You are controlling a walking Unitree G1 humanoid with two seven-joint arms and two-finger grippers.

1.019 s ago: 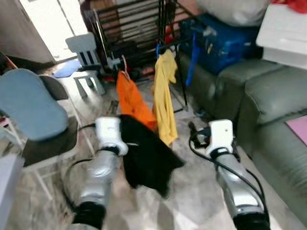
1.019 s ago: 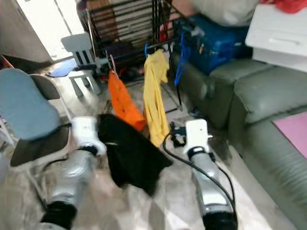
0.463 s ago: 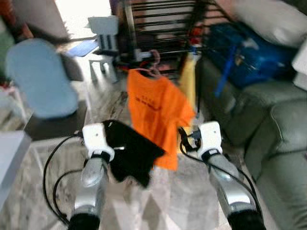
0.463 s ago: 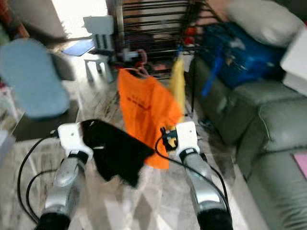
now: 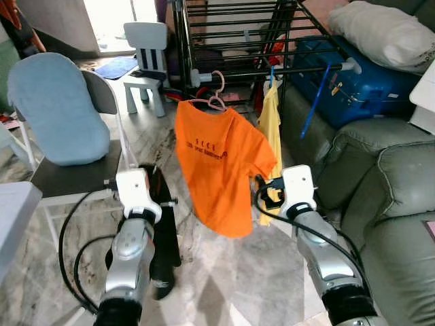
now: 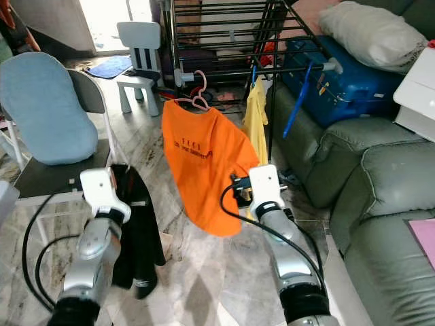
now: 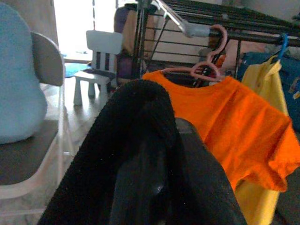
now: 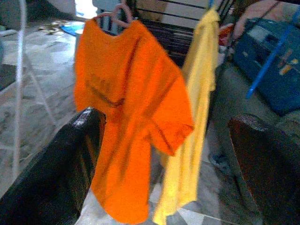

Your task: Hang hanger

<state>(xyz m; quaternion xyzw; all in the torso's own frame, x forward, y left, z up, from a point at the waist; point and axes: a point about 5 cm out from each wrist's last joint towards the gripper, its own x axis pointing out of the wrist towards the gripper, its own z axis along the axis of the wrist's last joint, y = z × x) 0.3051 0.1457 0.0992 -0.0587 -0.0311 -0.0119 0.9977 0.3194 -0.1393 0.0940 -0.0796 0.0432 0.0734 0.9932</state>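
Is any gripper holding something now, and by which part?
The left gripper holds a black garment, which is draped over its fingers; the exact part cannot be told. The right gripper is open and holds nothing.

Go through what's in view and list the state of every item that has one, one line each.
orange T-shirt: hung on a pink hanger from the drying rack.
yellow garment: hung on a blue hanger on the rack.
black garment: draped over the left gripper, hanging down.
right gripper: fingers open, holding nothing.
grey chair: upright, blue cushion on it.
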